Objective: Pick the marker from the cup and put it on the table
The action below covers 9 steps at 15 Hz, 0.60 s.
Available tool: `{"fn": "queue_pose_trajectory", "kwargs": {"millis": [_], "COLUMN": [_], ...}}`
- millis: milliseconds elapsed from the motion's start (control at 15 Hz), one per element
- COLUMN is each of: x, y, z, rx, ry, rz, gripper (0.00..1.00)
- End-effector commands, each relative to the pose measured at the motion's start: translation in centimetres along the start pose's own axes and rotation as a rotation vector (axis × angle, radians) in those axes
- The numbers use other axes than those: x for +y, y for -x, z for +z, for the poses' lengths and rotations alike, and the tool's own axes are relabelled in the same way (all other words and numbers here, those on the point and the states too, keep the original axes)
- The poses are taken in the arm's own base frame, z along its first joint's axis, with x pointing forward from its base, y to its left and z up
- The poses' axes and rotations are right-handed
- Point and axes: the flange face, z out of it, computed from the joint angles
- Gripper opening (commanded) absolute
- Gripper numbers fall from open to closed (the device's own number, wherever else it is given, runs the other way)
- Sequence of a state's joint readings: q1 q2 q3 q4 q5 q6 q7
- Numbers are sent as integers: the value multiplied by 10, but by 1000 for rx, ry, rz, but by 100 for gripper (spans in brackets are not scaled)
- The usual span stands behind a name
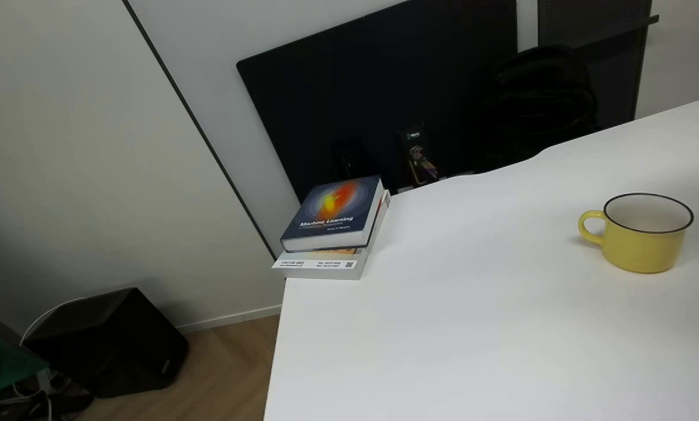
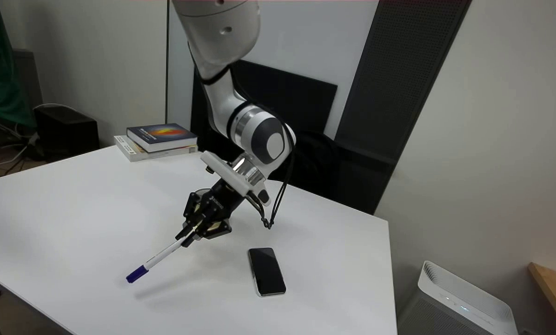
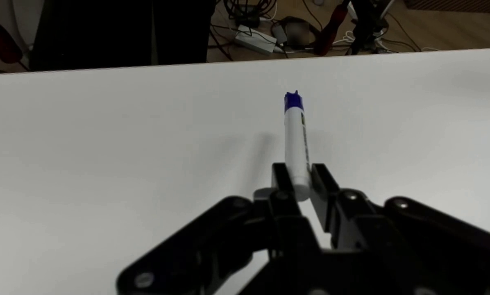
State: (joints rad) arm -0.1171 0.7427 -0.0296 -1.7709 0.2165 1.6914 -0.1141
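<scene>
In an exterior view, the mug [image 1: 644, 251] stands on the counter [image 1: 443, 327], right of the Machine Learning textbook [image 1: 332, 213], which lies on another book [image 1: 326, 272] at the edge. In an exterior view, the smartphone [image 2: 267, 271] lies right of the marker [image 2: 159, 258], whose rear end is between the jaws, above the counter; farther right, beyond the edge, stands the air purifier [image 2: 464, 307].

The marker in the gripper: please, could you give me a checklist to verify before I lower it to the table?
1. Grip: ok, the gripper holds the marker near its white end.
2. Marker out of the cup: ok.
3. Cup upright: ok.
4. Phone apart from the marker: ok.
5. Marker level for laying down: not ok, it seems slanted, blue end lower.
6. Exact height over the table: cannot tell.
</scene>
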Motion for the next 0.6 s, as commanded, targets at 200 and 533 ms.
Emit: {"fn": "queue_pose_trajectory", "kwargs": {"millis": [200,533], "x": [2,-11], "y": [-8,-2], "z": [0,-12], "rx": [7,94], "ry": [18,64], "rz": [42,21], "gripper": [62,96]}}
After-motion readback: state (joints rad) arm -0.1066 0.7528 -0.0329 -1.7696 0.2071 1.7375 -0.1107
